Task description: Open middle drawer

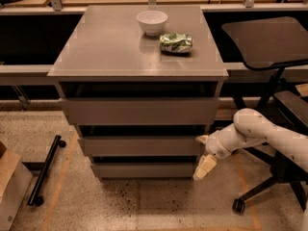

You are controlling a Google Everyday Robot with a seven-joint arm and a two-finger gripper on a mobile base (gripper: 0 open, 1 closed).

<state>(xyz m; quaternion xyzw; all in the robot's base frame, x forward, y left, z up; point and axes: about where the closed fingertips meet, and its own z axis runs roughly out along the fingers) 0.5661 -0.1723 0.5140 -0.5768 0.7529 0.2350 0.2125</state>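
The grey cabinet (139, 57) stands in the middle with three handleless drawers. The middle drawer (139, 146) is the second one; its grey front shows with a dark gap above it. The top drawer (139, 110) has the tallest front and the bottom drawer (144, 169) the narrowest. My white arm comes in from the right. My gripper (203, 153) is at the right end of the middle drawer's front, one cream finger at its upper corner and the other hanging lower beside the bottom drawer. The fingers are spread apart and hold nothing.
A white bowl (152, 22) and a crumpled green bag (176, 43) lie on the cabinet top. A black office chair (269, 42) stands at the right behind my arm. A black bar on wheels (45, 170) and a cardboard box (12, 186) lie on the floor at the left.
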